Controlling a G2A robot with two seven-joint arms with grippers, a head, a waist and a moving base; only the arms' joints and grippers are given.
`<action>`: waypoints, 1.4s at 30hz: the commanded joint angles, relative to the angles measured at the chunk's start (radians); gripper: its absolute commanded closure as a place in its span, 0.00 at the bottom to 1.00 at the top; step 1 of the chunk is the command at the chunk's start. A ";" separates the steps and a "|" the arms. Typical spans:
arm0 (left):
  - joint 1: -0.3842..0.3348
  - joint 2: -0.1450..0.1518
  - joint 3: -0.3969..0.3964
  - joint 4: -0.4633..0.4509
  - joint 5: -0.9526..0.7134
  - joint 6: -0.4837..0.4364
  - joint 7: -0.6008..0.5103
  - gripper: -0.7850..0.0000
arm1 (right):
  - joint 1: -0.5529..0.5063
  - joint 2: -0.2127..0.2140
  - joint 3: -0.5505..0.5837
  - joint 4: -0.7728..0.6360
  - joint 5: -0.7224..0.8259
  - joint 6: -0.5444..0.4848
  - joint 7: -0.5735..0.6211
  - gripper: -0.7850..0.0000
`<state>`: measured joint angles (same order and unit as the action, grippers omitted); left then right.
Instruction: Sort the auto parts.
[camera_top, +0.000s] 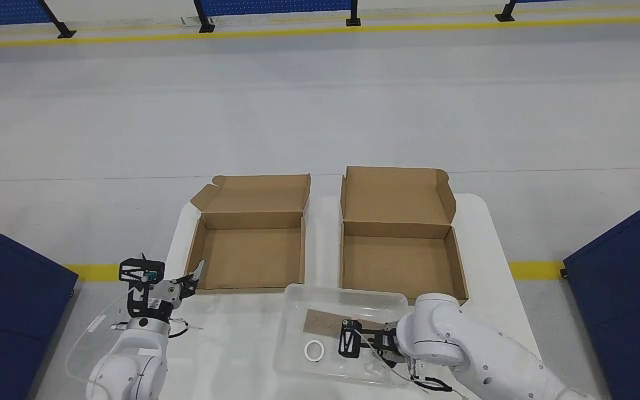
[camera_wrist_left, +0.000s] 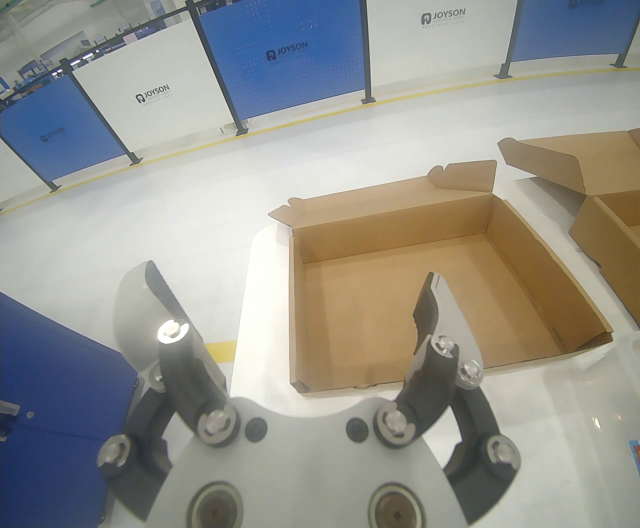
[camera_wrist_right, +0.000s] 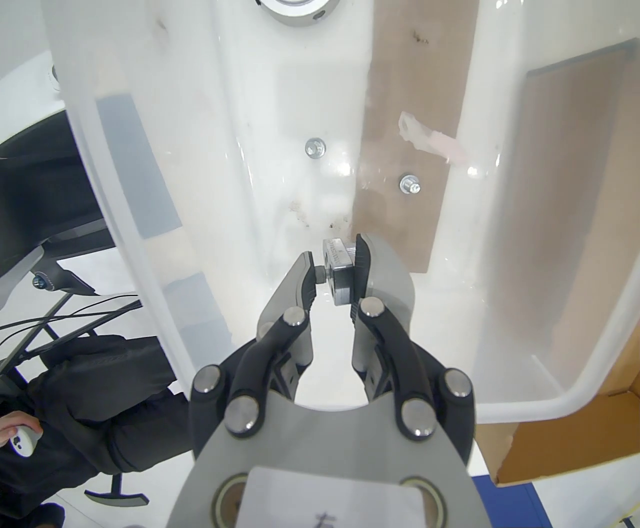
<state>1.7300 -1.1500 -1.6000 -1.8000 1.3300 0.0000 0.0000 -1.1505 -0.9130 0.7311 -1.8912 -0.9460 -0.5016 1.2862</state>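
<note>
My right gripper (camera_wrist_right: 336, 267) is down inside the clear plastic bin (camera_wrist_right: 540, 395), shut on a small metal bolt-like part (camera_wrist_right: 339, 270) held between its tips. Two more small bolts (camera_wrist_right: 315, 148) (camera_wrist_right: 409, 185) lie on the bin floor beyond it, and a metal ring (camera_wrist_right: 295, 7) sits at the far end. From above, the right gripper (camera_top: 350, 338) is in the bin (camera_top: 292, 300) beside a white ring (camera_top: 314, 350). My left gripper (camera_wrist_left: 295, 295) hangs open and empty near the left cardboard box (camera_wrist_left: 395, 295), over the table's left edge (camera_top: 170, 290).
Two open cardboard boxes stand side by side behind the bin, the left one (camera_top: 250, 255) and the right one (camera_top: 400, 262), both with nothing inside. A brown card (camera_wrist_right: 415, 125) lies under the bin. The white table (camera_top: 240, 330) ends just left of my left gripper.
</note>
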 joint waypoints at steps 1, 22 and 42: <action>0.000 0.000 0.000 0.000 0.000 0.000 0.000 0.00 | 0.000 0.000 0.000 0.000 0.000 0.000 0.000 1.00; 0.000 0.000 0.000 0.000 0.000 0.000 0.000 0.00 | -0.050 0.045 0.163 0.095 0.342 -0.179 -0.153 1.00; 0.000 0.000 0.000 0.000 0.000 0.000 0.000 0.00 | -0.071 0.117 0.217 0.203 0.633 -0.310 -0.278 1.00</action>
<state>1.7300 -1.1500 -1.6000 -1.8000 1.3300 0.0000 0.0000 -1.2295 -0.7968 0.9578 -1.6959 -0.3151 -0.8104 1.0097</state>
